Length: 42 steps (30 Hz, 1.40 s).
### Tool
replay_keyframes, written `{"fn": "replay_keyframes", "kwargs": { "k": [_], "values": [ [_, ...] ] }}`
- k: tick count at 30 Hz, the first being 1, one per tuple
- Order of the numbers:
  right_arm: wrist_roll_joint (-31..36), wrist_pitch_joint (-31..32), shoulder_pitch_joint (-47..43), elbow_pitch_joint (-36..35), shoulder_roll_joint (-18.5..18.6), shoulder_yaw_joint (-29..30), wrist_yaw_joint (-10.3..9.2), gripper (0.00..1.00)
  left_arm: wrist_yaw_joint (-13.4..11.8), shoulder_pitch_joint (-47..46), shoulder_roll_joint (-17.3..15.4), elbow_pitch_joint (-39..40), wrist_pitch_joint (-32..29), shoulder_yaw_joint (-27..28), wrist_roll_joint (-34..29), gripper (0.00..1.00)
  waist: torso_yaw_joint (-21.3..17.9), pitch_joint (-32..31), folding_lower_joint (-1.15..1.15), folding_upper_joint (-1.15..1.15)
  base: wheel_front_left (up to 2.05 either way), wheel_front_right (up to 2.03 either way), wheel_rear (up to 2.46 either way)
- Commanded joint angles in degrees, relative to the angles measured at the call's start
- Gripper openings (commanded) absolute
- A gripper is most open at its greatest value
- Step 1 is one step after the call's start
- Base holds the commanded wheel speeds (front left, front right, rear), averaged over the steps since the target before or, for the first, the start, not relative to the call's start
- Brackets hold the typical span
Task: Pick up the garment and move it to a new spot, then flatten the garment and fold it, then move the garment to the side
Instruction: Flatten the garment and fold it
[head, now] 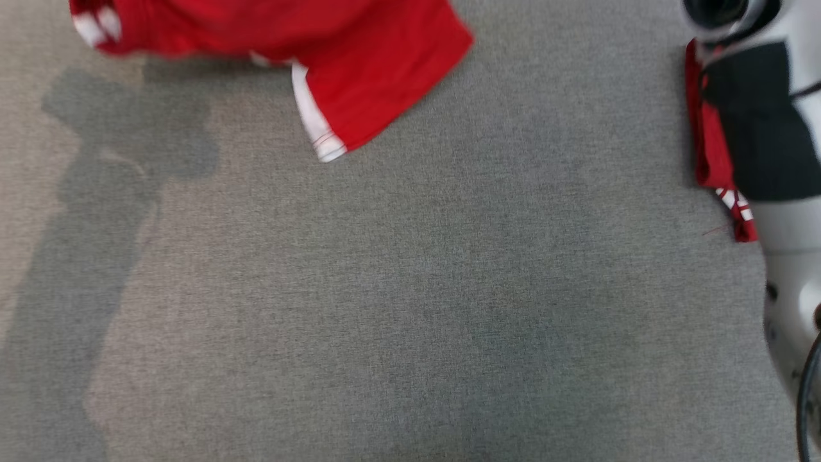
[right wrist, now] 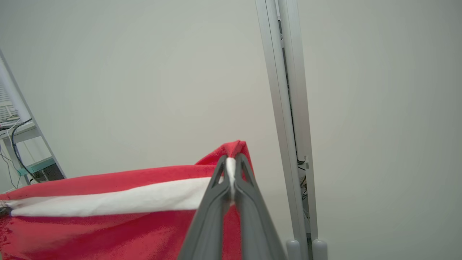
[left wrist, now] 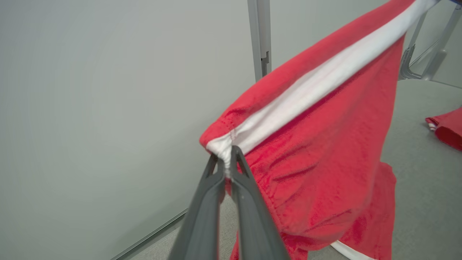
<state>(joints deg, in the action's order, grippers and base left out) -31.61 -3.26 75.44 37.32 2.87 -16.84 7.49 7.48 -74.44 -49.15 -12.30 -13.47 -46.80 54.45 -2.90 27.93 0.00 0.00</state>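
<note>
Head view: garment up along the top edge, lifted clear of the grey counter, with one red leg and its white hem band dangling toward the middle. Blurred, so probably mid-carry to the new spot. Plenty of bare counter below to land on. Best played by holding both pinches firm and level, lowering the hanging hem first, then drawing away so the cloth lays out flat instead of bunching.

Left wrist view: left jaws clamped tight on one end of the white stripe, right at the gathered corner. Stripe stretched taut, up and away toward the other arm, red cloth draping beneath. Another red cloth lying well apart on the counter. Worth steering clear of.

Right wrist view: right jaws pinched shut on the stripe's opposite end. Long axis along that stripe, jaws to jaws, roughly level, everything else hanging below.
</note>
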Motion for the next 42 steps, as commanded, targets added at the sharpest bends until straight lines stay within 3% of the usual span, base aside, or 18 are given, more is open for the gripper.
{"fn": "replay_keyframes", "kwargs": {
  "k": [1,10,16,25,33,36,42],
  "values": [
    [0.58,-1.06,2.38,0.91,0.29,0.68,0.01,0.00,0.01,-2.48,0.25,-1.28,0.50,-0.53,1.16,0.00,-0.76,2.53,0.00,0.00,0.00,0.00,0.00],
    [5.39,-6.85,20.29,9.42,0.37,5.30,-0.01,0.00,0.01,-20.93,2.52,-9.97,5.27,-6.65,7.51,0.00,-1.56,7.17,0.00,0.00,0.00,0.00,0.00],
    [6.55,-7.89,22.85,12.00,0.39,5.82,-0.01,0.00,-0.01,-24.45,3.48,-12.98,8.05,-11.68,9.87,0.00,-2.30,7.66,0.00,0.00,0.00,0.00,0.00],
    [5.76,-2.91,12.91,13.09,0.38,-3.16,0.00,0.00,0.01,-17.03,0.62,-8.58,12.39,-25.06,11.34,0.00,-2.92,5.68,0.00,0.00,0.00,0.00,0.00],
    [1.96,4.92,0.20,8.46,4.07,-9.66,0.01,0.00,0.01,-6.87,-0.47,-5.24,11.16,-26.46,11.54,0.00,-2.66,-0.32,0.00,0.00,0.00,0.00,0.00],
    [-0.73,10.95,-6.41,5.29,6.55,-12.61,0.00,0.00,0.01,-1.11,-0.11,-4.57,7.62,-26.57,12.34,0.00,-2.48,-3.93,0.00,0.00,0.00,0.00,0.00],
    [-7.98,24.20,-20.46,-2.89,11.76,-15.95,0.00,0.00,0.01,9.71,0.14,-1.21,0.01,-26.56,19.88,0.00,-2.41,-11.58,0.00,0.00,0.00,0.00,0.00]
  ]
}}
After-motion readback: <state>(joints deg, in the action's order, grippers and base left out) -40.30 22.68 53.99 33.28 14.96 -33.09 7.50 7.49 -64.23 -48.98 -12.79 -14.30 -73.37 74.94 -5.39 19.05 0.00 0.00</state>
